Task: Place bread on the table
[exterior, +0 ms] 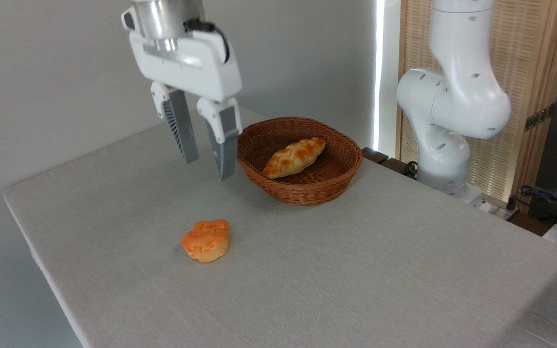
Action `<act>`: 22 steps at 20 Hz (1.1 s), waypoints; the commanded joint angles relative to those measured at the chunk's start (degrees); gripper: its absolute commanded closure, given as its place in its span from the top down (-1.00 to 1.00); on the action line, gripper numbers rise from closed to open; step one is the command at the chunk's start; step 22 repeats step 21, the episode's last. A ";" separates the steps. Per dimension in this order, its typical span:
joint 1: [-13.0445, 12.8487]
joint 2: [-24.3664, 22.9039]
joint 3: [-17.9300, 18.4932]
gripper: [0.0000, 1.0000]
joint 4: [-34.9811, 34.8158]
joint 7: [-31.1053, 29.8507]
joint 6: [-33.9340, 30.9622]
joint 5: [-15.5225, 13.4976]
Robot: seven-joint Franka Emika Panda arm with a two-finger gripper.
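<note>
The bread (206,240), a small round orange bun with a cracked top, rests on the light grey table (356,270) toward the front left. My gripper (207,169) hangs well above the cloth, up and slightly behind the bun, to the left of the basket. Its two fingers are apart with nothing between them, so it is open.
A brown wicker basket (336,183) stands at the back of the table with a golden braided loaf (294,156) inside. The white arm base (445,145) rises at the right rear. Cables and dark gear (556,203) lie off the table's right edge.
</note>
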 commanded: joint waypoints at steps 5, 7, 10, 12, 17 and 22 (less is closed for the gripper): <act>1.76 -0.46 -0.76 1.00 0.80 0.13 -2.21 0.14; 1.67 -0.28 -0.67 1.00 0.80 0.04 -2.29 0.49; 1.23 0.25 -0.24 1.00 0.89 0.13 -2.29 1.46; 0.97 0.25 0.03 1.00 0.80 0.56 -2.29 2.87; 0.88 0.77 0.29 1.00 0.89 2.77 -2.29 2.78; 0.88 0.69 0.29 1.00 0.89 2.59 -2.29 2.78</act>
